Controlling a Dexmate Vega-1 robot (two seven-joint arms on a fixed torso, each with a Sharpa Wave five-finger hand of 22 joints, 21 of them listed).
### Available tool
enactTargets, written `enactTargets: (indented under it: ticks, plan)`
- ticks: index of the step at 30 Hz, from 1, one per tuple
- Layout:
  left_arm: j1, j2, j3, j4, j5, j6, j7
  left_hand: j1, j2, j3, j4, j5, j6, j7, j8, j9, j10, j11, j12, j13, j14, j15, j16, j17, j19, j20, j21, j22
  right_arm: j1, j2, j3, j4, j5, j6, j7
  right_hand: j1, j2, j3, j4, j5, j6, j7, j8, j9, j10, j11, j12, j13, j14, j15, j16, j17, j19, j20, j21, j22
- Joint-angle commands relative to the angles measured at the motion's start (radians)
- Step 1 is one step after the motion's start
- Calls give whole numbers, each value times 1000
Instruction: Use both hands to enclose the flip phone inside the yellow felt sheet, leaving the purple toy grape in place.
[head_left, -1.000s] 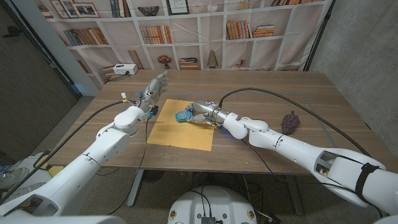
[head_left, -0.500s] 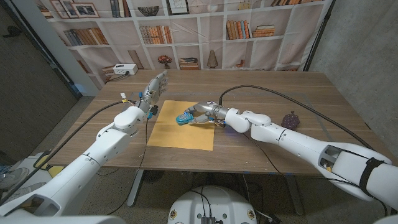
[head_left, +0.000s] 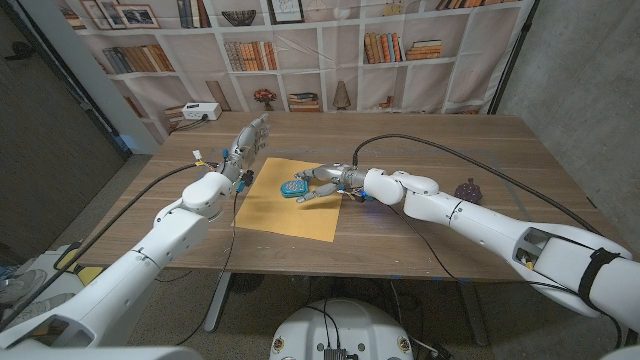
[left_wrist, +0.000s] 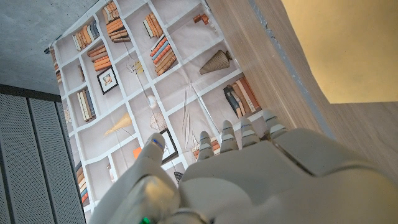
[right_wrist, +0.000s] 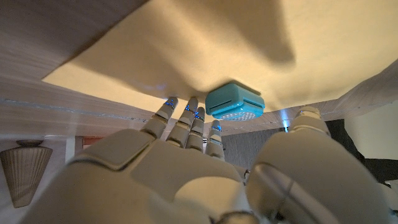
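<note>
The left arm is stretched forward from the lower left with its hand (head_left: 250, 139) raised, fingers (left_wrist: 231, 135) straight and apart and nothing held, while the right arm is extended across from the lower right, its hand (head_left: 325, 182) held low, fingers (right_wrist: 186, 122) spread.

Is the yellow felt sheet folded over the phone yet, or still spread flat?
Spread flat. The yellow felt sheet lies open on the table with no edge lifted, and the teal flip phone sits uncovered on it beside the right robot hand.
</note>
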Motion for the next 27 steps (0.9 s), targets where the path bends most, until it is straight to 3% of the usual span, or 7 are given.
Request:
enactTargets:
  ticks: [1,4,8,12,20,24,27]
  plan:
    - [8,1,3,-11,-6,4,-5,-8,4,-5,-2,6,-9,-3,1,5,-3,1,0,3,-1,-1,3,3,3,2,-2,5,-59,-20,99,12,154,84,-63,22,49,12,2,24,49,10,21,1,32,1,4,1,18,-4,19,-3,24,7,1,5]
    - [10,4,3,-19,-1,5,1,-8,4,-5,-2,6,-10,-4,1,5,-4,1,0,3,-1,-1,3,3,3,2,-2,6,-92,-23,136,2,192,101,-113,73,109,46,-13,38,81,7,31,0,55,2,7,0,33,-9,28,-11,43,4,4,4]
    - [29,19,-5,-52,23,28,47,-8,4,-5,-2,6,-10,-4,1,5,-4,2,0,3,-2,-1,3,3,2,2,-3,6,-124,-20,170,0,217,128,-178,125,151,74,-37,42,115,9,38,0,79,-3,11,-2,55,-13,36,-21,68,1,10,4]
    - [53,56,-6,-122,80,114,130,-8,4,-5,-3,6,-10,-5,1,5,-3,-1,0,3,-2,-3,2,3,2,2,-4,6,-143,-10,200,17,270,168,-197,144,158,80,-52,37,149,11,45,0,109,-1,18,-3,91,-24,48,-30,95,-3,17,4]
    - [92,146,6,-318,196,454,315,30,2,11,-36,4,12,-19,12,6,14,-13,7,3,31,-27,12,1,-5,0,-13,4,-160,-10,235,16,285,174,-244,172,185,96,-67,33,159,10,42,0,124,-2,20,-4,108,-23,55,-35,109,-3,21,4]
    - [124,147,-5,-386,214,584,401,80,5,33,-78,5,52,-2,26,7,35,-17,15,4,64,-37,18,2,3,0,-15,6,-170,-26,235,-47,226,87,-277,217,210,119,-94,28,152,5,33,0,112,-9,11,-5,105,-29,53,-39,117,-8,21,5]
    - [135,144,4,-442,237,722,471,104,0,42,-101,3,119,17,40,8,75,-17,28,5,110,-39,28,4,16,-1,-13,9,-170,-34,229,-94,188,-3,-280,218,212,117,-97,20,134,2,24,0,90,-13,1,-5,88,-32,49,-38,114,-11,19,5]
